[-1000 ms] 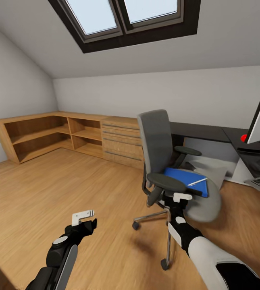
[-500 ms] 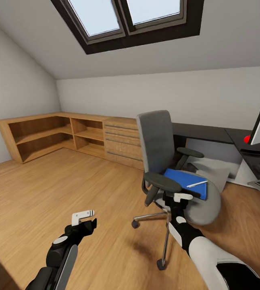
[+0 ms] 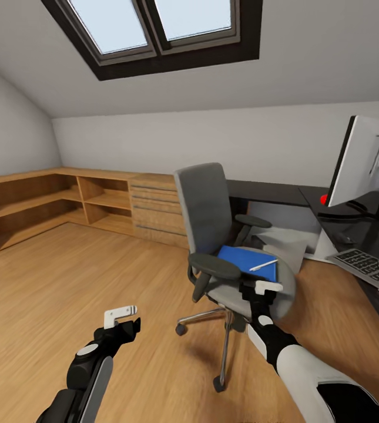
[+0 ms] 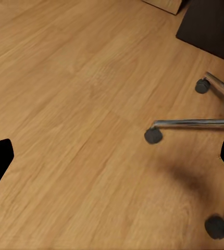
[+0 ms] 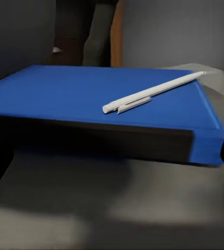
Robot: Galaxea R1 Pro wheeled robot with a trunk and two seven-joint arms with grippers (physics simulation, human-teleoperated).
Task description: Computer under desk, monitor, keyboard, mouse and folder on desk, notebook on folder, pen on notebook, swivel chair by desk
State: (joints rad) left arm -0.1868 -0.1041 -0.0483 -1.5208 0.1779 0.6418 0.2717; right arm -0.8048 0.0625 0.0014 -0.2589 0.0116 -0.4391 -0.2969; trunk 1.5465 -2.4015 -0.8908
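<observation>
The grey swivel chair [image 3: 205, 207] stands mid-room on the wood floor. On its seat lies a flat blue folder-like cover [image 3: 243, 259] with a dark edge [image 5: 91, 138], and a white pen [image 3: 264, 265] [image 5: 153, 92] rests on top of it. My right gripper [image 3: 265, 289] is open and hangs just short of the seat's front edge, level with the blue cover. My left gripper [image 3: 120, 315] is open over bare floor to the chair's left, near the chair's chrome legs [image 4: 195, 123]. The monitor [image 3: 365, 161] and keyboard [image 3: 371, 267] sit on the dark desk [image 3: 271, 191] at the right.
Low wooden shelves [image 3: 36, 200] and a drawer unit [image 3: 154, 211] run along the back wall. A grey-white box [image 3: 283, 242] lies under the desk behind the chair. A small red thing [image 3: 324, 200] sits by the monitor's foot. Open floor lies to the left.
The whole head view has swung to the right, bringing more of the desk, monitor and keyboard into view. My right gripper now faces the seat's front edge instead of the near armrest.
</observation>
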